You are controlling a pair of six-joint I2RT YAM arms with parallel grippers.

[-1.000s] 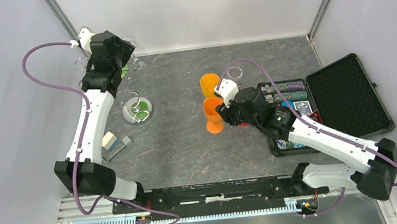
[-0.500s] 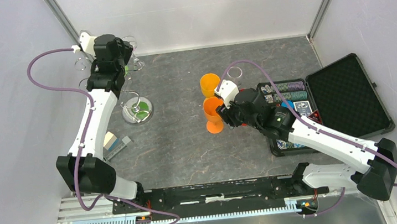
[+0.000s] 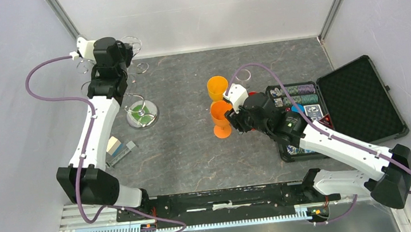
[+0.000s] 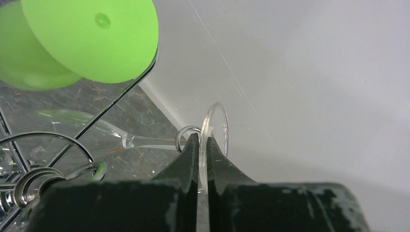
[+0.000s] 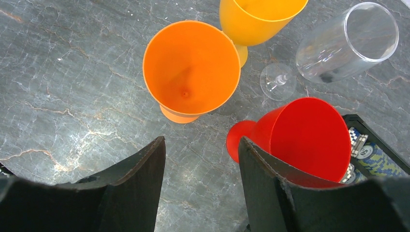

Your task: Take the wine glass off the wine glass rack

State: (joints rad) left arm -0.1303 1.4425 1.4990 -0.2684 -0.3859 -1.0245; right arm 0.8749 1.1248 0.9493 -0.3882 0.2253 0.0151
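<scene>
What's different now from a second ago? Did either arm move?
The left gripper, shut on the foot of the clear wine glass, shifted slightly toward the far-left corner, above the wine glass rack. The right gripper stayed open over the orange glass; nothing else visibly moved.

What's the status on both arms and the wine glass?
Left gripper shut on clear wine glass foot. Right gripper open above orange glass. Stem seems hooked in wine glass rack; green glass close beside.
</scene>
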